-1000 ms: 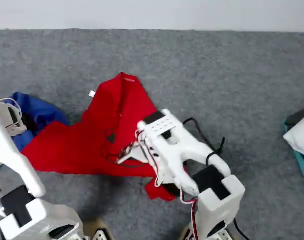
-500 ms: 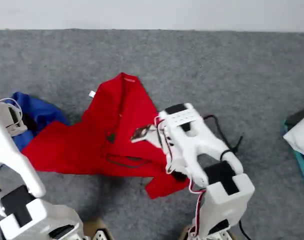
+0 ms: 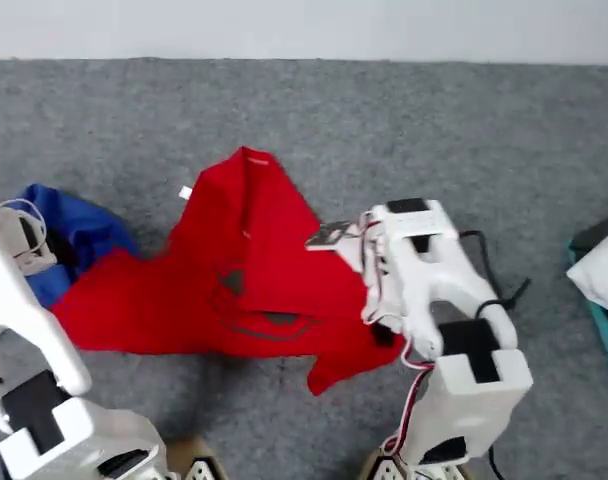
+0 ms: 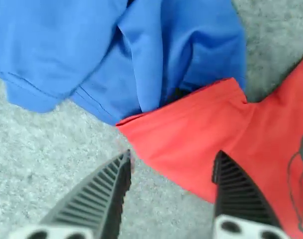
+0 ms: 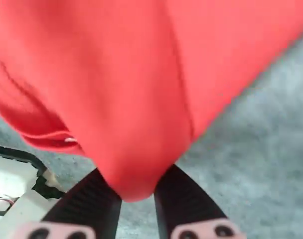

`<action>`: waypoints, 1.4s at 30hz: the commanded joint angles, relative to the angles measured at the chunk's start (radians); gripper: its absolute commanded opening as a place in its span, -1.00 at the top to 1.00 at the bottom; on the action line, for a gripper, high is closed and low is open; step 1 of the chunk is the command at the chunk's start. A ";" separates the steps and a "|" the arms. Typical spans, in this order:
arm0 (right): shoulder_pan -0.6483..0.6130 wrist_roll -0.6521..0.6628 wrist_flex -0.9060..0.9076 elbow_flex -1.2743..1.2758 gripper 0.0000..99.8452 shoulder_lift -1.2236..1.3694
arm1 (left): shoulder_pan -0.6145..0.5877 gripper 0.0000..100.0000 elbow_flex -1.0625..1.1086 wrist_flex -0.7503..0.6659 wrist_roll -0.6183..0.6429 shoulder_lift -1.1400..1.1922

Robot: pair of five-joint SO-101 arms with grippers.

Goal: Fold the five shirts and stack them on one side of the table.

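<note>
One shirt is in hand, we judge: the red shirt (image 3: 234, 285) is being spread for folding, and next we should draw its edge taut and lay it flat. At the left, a crumpled blue shirt (image 3: 79, 230) touches the red sleeve; our left pincer (image 4: 174, 157) hangs released above that sleeve. Mid-worktop (image 3: 434, 130), our right pincer (image 5: 136, 177) is clenched on the red shirt's right edge. Folded garments (image 3: 604, 275) sit far right.
</note>
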 commanded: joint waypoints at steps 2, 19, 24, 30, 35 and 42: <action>0.162 0.008 0.004 -0.118 0.98 -0.050 | -0.006 0.50 0.071 0.029 -0.012 -0.006; 0.590 -0.199 -0.096 -0.747 0.28 0.105 | 0.000 0.50 0.160 0.029 -0.012 -0.006; 0.558 -0.198 0.038 -0.755 0.24 0.105 | 0.002 0.50 0.160 0.029 -0.012 -0.006; 0.541 -0.221 0.090 -0.872 0.24 0.056 | 0.049 0.50 0.160 0.031 -0.014 -0.006; 0.539 -0.368 0.183 -0.891 0.28 -0.025 | 0.296 0.50 0.154 0.029 -0.195 -0.006; 0.556 -0.364 0.332 -0.809 0.28 -0.065 | 0.726 0.49 0.004 -0.109 -0.072 0.054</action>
